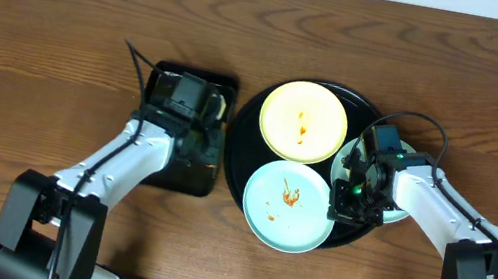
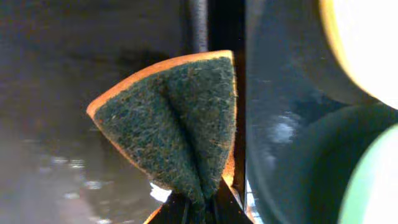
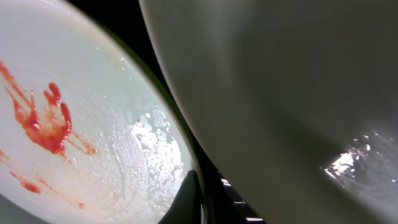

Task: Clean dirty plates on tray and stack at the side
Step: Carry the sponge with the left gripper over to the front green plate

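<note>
Jaws of the left gripper (image 2: 200,208) are pinched on a folded green-and-orange sponge (image 2: 174,118) over the small rectangular black tray (image 1: 184,177). The right gripper (image 1: 352,199) is at the inner edge of the right-hand blue-green plate (image 3: 280,93); it is shut. Beside it, a sauce-smeared blue-green plate (image 1: 288,207) and a smeared yellow plate (image 1: 305,121) lie on the round black tray (image 1: 243,128).

Even, bright overhead light; the tabletop (image 1: 48,5) is sharp, the yellow plate (image 1: 304,120) overexposed. Both wrist views are dim and soft, with white glints on the wet blue-green plate (image 3: 143,143).
</note>
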{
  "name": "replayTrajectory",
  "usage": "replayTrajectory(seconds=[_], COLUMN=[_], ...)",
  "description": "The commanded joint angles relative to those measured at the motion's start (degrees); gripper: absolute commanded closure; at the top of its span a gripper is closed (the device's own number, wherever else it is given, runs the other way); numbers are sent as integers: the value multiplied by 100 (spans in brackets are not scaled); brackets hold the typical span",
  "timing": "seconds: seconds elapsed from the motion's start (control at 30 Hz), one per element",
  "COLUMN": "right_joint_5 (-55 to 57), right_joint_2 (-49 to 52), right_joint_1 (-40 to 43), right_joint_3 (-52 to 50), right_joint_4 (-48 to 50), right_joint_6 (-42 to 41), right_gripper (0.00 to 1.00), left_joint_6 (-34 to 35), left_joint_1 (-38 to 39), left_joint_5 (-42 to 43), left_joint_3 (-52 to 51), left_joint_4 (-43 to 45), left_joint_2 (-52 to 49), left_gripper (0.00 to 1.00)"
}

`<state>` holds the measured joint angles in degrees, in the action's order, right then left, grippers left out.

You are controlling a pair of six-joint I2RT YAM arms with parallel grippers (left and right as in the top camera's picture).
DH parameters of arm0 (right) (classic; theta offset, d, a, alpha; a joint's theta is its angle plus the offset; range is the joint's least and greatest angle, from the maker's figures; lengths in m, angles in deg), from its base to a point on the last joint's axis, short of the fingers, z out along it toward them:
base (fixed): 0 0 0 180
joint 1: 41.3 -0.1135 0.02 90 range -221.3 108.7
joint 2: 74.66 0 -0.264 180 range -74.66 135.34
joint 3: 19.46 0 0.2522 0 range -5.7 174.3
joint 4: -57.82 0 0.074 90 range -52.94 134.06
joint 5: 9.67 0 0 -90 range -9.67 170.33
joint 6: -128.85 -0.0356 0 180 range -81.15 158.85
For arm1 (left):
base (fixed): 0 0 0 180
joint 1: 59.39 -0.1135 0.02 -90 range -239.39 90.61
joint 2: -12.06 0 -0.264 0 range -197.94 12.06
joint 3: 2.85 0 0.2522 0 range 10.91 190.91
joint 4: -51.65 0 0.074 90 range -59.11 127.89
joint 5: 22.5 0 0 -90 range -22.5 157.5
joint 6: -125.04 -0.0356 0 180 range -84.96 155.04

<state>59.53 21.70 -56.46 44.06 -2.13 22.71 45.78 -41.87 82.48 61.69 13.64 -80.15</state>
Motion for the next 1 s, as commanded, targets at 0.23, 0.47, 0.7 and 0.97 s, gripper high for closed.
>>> replayTrajectory(seconds=[0.23, 0.47, 0.7, 0.97], right_joint_5=[192, 192, 251, 387], right_joint_2=[61, 61, 61, 61], right_joint_1=[-107, -107, -107, -107], right_joint_3=[-2, -2, -2, -2], right_joint_4=[-52, -55, -28, 356], right_joint_6=[13, 13, 13, 13], right_gripper=[99, 99, 99, 99], left_joint_6=[118, 116, 24, -15], left_joint_1=[216, 216, 216, 219], left_joint_5=[-136, -420, -861, -835], left_joint_3=[72, 284, 284, 284], left_joint_4=[87, 96, 313, 588], left_joint_2=[48, 586, 1202, 1648], left_gripper=[92, 93, 92, 92])
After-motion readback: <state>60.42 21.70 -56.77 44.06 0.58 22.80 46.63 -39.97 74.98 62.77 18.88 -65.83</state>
